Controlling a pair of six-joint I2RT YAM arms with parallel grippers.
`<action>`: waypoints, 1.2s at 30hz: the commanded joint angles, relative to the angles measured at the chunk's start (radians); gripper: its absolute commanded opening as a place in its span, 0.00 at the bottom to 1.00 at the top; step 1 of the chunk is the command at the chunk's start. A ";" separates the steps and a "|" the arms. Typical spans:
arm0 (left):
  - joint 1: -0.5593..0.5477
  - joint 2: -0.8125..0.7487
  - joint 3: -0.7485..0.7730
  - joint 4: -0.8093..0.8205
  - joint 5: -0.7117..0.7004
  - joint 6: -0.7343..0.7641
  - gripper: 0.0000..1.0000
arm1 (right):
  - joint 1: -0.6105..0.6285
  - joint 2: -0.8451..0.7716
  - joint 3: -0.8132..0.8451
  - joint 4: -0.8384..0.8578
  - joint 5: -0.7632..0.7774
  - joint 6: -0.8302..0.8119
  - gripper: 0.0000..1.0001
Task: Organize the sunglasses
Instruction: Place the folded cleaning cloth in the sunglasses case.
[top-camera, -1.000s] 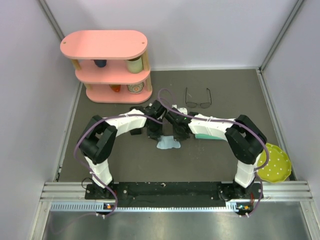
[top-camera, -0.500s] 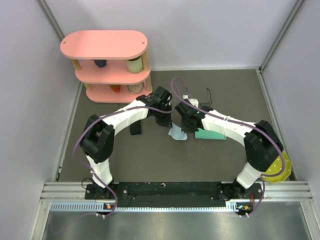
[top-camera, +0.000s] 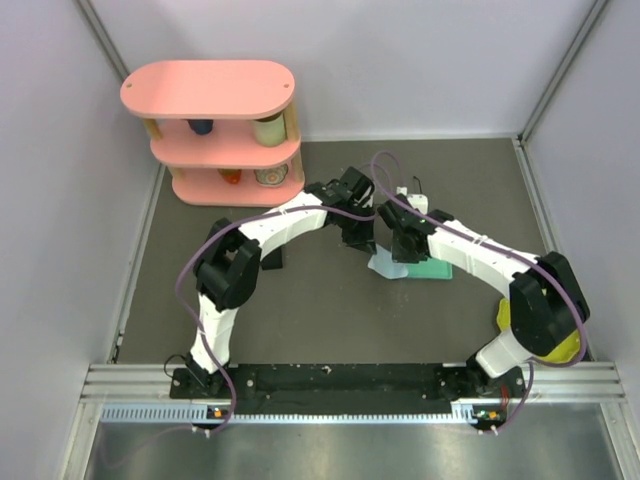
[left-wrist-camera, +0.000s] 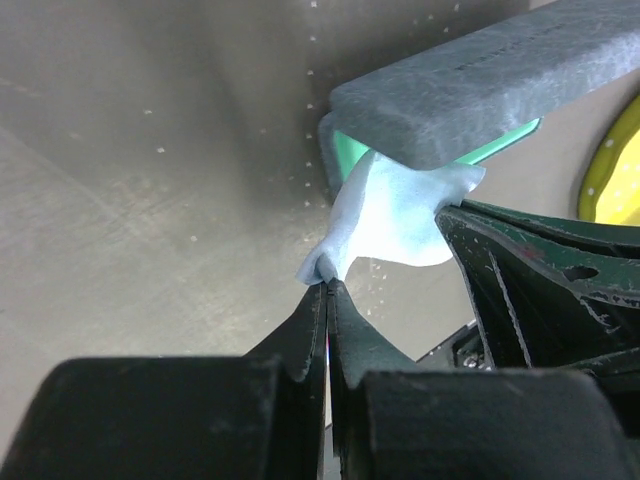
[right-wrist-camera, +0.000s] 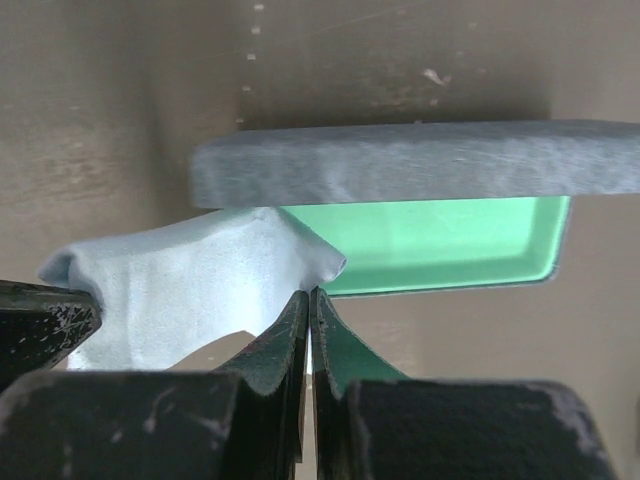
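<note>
Left: left gripper (left-wrist-camera: 327, 292) reaches far forward, jaws pinching light blue cloth (left-wrist-camera: 385, 215).
Right: right gripper (right-wrist-camera: 310, 300) angled inward, jaws pinching same cloth.
Surface: dark table (top-camera: 330, 310), open green-lined case (right-wrist-camera: 400, 175).
Room: pale walls (top-camera: 400, 60), pink shelf (top-camera: 215, 95).

— How does my overhead feed look to you?
— Evenly lit from above and sharp. I see only soft shadows on the table (top-camera: 330, 320) and a dull sheen on the steel sheet (top-camera: 350, 450).
— And my wrist feeds?
— Dimmer. The near fingers (left-wrist-camera: 295, 345) blur out; the pale cloth (left-wrist-camera: 385, 215) reads bright.
</note>
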 joint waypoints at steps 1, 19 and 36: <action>-0.027 0.045 0.104 0.011 0.064 -0.039 0.00 | -0.046 -0.073 -0.030 -0.030 0.066 -0.045 0.00; -0.064 0.223 0.266 0.024 0.115 -0.129 0.00 | -0.170 -0.070 -0.094 -0.030 0.152 -0.097 0.00; -0.064 0.295 0.332 0.031 0.078 -0.122 0.00 | -0.182 -0.013 -0.105 0.067 0.180 -0.111 0.00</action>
